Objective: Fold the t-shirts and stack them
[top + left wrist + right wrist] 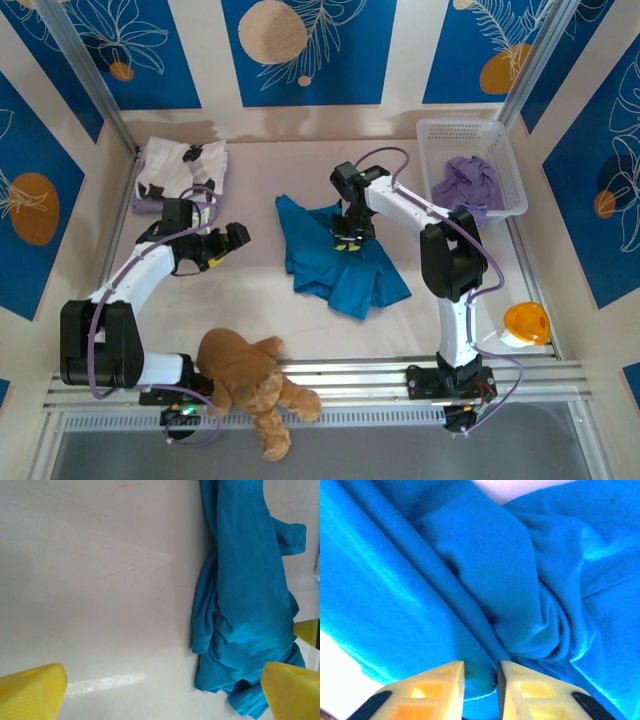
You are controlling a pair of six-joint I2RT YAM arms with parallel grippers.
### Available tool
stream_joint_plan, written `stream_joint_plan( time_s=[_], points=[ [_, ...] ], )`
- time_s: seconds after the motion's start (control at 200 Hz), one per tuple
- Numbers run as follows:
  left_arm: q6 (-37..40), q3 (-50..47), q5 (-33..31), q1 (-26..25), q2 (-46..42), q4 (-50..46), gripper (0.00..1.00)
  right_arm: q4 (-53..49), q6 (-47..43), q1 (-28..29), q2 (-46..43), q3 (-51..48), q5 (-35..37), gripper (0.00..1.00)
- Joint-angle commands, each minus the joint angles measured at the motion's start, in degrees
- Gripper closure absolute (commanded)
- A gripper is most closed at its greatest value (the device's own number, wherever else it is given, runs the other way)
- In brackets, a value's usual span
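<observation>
Pinching teal t-shirt point(345, 275) fold, right tool point(480, 674) nearly closed, left tool point(229, 247) spread wide alongside.

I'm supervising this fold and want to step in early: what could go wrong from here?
1. The right claw pinches a thin, bunched fold of the teal shirt; lifting may drag the whole wad instead of spreading it.
2. The left claw hangs open over bare table, so a one-sided pull could twist the cloth more.

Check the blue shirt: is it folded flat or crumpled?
Crumpled. The blue shirt lies bunched in uneven ridges and twists on the table, and the right gripper pinches a fold of it.
</observation>
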Motion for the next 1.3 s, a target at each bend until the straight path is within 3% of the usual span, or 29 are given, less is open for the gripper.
stream_joint_plan(
  time_s=[0.0,0.105,0.235,0.345,0.49,0.69,0.895,0.92,0.965,1.005,1.165,1.295],
  points=[
    [-0.3,0.5,-0.3,-0.7,0.7,0.3,0.01,-0.5,-0.3,0.2,0.4,-0.4,-2.9,0.76],
    [-0.2,0.6,-0.3,-0.7,0.8,0.3,0.01,-0.3,-0.4,0.2,0.2,-0.6,-3.4,0.79],
    [0.1,1.0,-0.5,-0.7,0.5,-0.2,0.01,-0.2,-0.2,0.6,-0.5,-0.4,-4.3,1.00],
    [1.8,2.7,-2.5,-0.6,-0.2,-2.2,0.01,0.3,1.0,3.0,-3.3,0.5,-5.5,1.00],
    [4.2,6.6,-4.3,0.3,-0.5,-5.5,0.01,3.8,5.7,9.4,-5.7,2.2,-13.9,1.00],
    [5.3,8.9,-3.9,4.2,-0.1,-8.7,0.01,6.8,10.4,21.2,0.0,10.4,-19.6,1.00],
    [6.0,8.2,-1.6,5.8,0.3,-9.0,0.01,5.9,11.2,25.4,3.3,15.0,-17.0,1.00],
    [5.8,8.0,-1.0,5.8,0.8,-8.6,0.01,6.1,11.1,25.4,3.3,14.9,-17.8,0.92],
    [5.1,7.8,-0.1,5.8,1.7,-8.0,0.01,5.5,10.6,25.3,3.4,15.1,-18.5,0.69],
    [4.6,7.7,0.4,5.8,2.6,-7.6,0.01,4.7,10.6,25.2,2.9,15.0,-17.5,0.61],
    [4.6,8.1,0.6,4.7,6.1,-5.9,0.07,4.5,11.3,23.2,-4.3,8.6,-13.3,0.55],
    [6.4,10.6,-1.8,0.2,10.3,-6.9,0.12,1.7,11.8,19.5,-10.9,0.3,-7.4,0.54]
  ],
)
